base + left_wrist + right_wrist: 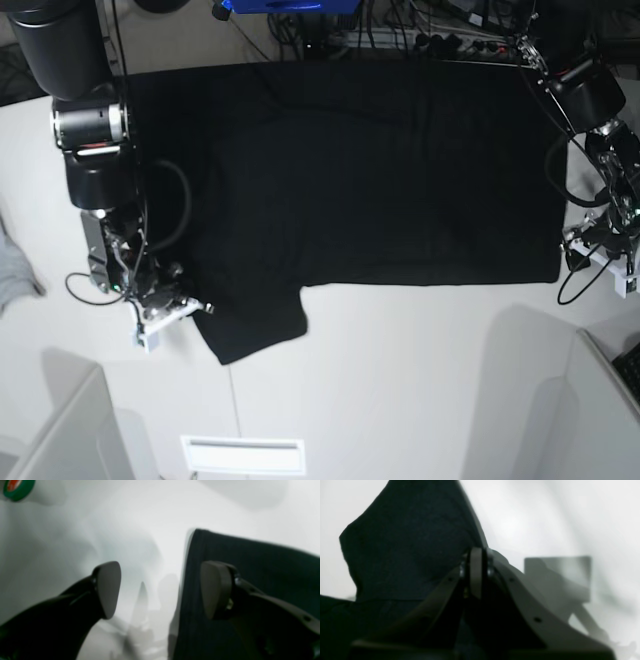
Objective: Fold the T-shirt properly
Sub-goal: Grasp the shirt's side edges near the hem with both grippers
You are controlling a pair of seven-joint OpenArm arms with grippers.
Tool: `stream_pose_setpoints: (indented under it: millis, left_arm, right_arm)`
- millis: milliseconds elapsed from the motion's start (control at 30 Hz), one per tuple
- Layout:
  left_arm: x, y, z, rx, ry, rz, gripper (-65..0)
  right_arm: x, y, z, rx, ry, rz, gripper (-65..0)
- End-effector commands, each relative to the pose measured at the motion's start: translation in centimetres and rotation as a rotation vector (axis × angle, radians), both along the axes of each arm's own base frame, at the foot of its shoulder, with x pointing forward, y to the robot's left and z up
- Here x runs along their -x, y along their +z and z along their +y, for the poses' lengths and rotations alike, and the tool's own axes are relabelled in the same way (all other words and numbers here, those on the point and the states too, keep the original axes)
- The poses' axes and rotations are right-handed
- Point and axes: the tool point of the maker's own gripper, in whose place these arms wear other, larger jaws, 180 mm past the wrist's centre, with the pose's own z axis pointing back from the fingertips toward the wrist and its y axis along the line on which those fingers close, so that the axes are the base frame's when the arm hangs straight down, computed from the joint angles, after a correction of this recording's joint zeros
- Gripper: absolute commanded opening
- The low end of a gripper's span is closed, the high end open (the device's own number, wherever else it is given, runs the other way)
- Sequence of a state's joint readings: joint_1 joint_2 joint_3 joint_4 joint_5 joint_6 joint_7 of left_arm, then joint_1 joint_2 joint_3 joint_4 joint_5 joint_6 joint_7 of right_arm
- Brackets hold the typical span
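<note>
On white table [400,380], right claw [476,572] pinching T-shirt [380,170] sleeve

1. The T-shirt [380,170] shows plain black all over, no print visible.
2. The table [400,380] is white.
3. A tape roll [17,488] is green with a red-orange centre.
4. A cloth scrap [12,270] is grey.

I can read no text, label, brand or number anywhere. The green tape roll [17,488] at the table's [400,380] edge shows only a blurred red-orange patch.
</note>
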State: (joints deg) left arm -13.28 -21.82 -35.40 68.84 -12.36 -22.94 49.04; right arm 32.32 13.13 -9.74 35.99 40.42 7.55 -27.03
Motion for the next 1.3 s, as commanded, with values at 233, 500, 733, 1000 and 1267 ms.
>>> stream_pose_setpoints:
  millis: [233, 500, 733, 1000, 1267]
  left_arm:
    - [-4.0, 0.3, -1.2, 0.026, -0.062, 0.011, -17.1]
    - [-5.4, -2.0, -1.7, 0.126, -0.026, 0.016, -17.1]
    - [-5.1, -3.7, -1.8, 0.172, 0.034, 0.048, -17.1]
    - [-4.7, -4.3, -2.0, 0.177, 0.033, 0.063, -40.6]
    - [-4.1, -4.8, -2.1, 0.18, 0.031, 0.071, -65.0]
  right_arm:
    - [-0.9, 1.2, -0.5, 0.009, 0.002, -0.019, -65.0]
    - [-1.0, 1.3, -0.6, 0.007, -0.002, -0.023, -65.0]
    - [-1.0, 1.2, -0.6, 0.007, -0.002, -0.021, -65.0]
    - [-1.0, 1.3, -0.6, 0.008, -0.003, -0.023, -65.0]
    - [-0.3, 0.6, -1.4, 0.018, -0.01, -0.01, -65.0]
